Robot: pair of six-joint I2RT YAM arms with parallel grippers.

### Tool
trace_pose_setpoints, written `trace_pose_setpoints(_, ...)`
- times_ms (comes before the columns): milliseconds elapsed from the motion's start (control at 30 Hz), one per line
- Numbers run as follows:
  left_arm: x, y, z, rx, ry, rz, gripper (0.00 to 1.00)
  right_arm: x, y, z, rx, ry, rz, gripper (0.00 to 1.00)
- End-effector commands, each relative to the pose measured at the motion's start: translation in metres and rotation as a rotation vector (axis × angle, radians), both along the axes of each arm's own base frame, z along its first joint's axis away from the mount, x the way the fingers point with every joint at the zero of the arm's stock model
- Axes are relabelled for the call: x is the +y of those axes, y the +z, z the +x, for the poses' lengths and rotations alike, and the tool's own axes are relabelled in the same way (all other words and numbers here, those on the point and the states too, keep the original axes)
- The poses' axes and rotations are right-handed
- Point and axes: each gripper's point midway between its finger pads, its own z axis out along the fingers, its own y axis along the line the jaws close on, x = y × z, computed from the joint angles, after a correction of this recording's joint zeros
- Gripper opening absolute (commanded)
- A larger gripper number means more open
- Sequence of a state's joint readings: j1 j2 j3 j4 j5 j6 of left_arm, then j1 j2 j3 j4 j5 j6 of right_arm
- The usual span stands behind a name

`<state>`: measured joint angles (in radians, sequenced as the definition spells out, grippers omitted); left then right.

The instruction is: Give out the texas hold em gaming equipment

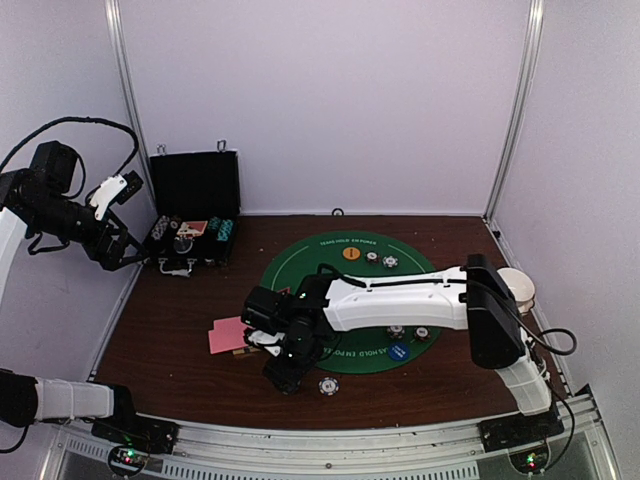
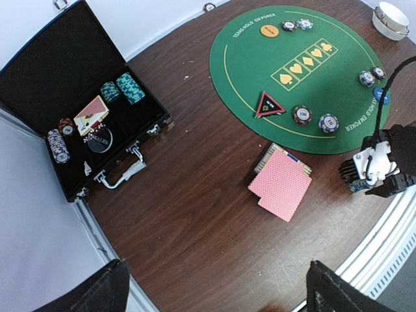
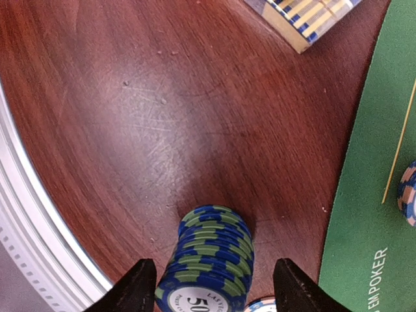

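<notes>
**Overhead view.** A brown table (image 1: 170, 300) carries a round green mat (image 1: 300, 258). The right arm stretches across towards the left. The right gripper (image 1: 284, 372) points down near the front edge, just beside a single chip (image 1: 328, 385). Pink cards (image 1: 226, 335) lie on the wood left of the mat. The left gripper (image 1: 122, 250) hangs at the far left, near an open black case (image 1: 195, 185).

**Left wrist view.** The left gripper (image 2: 216, 268) has its fingers spread wide and holds nothing. It is well above the table.
- The pink cards (image 2: 281, 187) sit in a loose pile over a yellow and blue card box (image 2: 286, 155), just off the mat (image 2: 247, 58).
- On the mat are a red and black triangle marker (image 2: 270, 104), an orange disc (image 2: 269, 30), a blue disc (image 2: 381, 95) and scattered chips (image 2: 302, 115).
- More chips stand in the case (image 2: 58, 58).

**Right wrist view.** The right gripper (image 3: 214, 262) has its fingers apart on either side of a stack of blue and green chips (image 3: 211, 240). The stack stands on bare wood. The fingers are not clamped, as a gap shows on one side. A corner of the card box (image 3: 305, 16) shows at the top and the mat (image 3: 370, 214) at the right.
</notes>
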<state>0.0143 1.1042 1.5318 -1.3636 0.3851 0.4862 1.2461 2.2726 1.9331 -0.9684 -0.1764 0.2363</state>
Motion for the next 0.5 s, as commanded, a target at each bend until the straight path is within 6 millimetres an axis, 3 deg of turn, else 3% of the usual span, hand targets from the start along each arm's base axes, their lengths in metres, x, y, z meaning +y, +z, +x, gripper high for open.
trace_pose_setpoints(0,-0.0004,0.0071,-0.002,-0.031,-0.011,0.0,0.98,0.0032,-0.0024,0.0012,-0.018,0.004,-0.008,0.62)
trace_pose_setpoints(233,-0.0005,0.0075,-0.0024,-0.033,-0.012,0.0,0.98,0.0026,-0.0039,-0.0001,-0.01,0.006,-0.011,0.62)
trace_pose_setpoints(467,-0.0005,0.0065,-0.0025,-0.031,-0.014,0.001,0.98,0.004,0.002,-0.0006,-0.011,0.007,0.002,0.51)
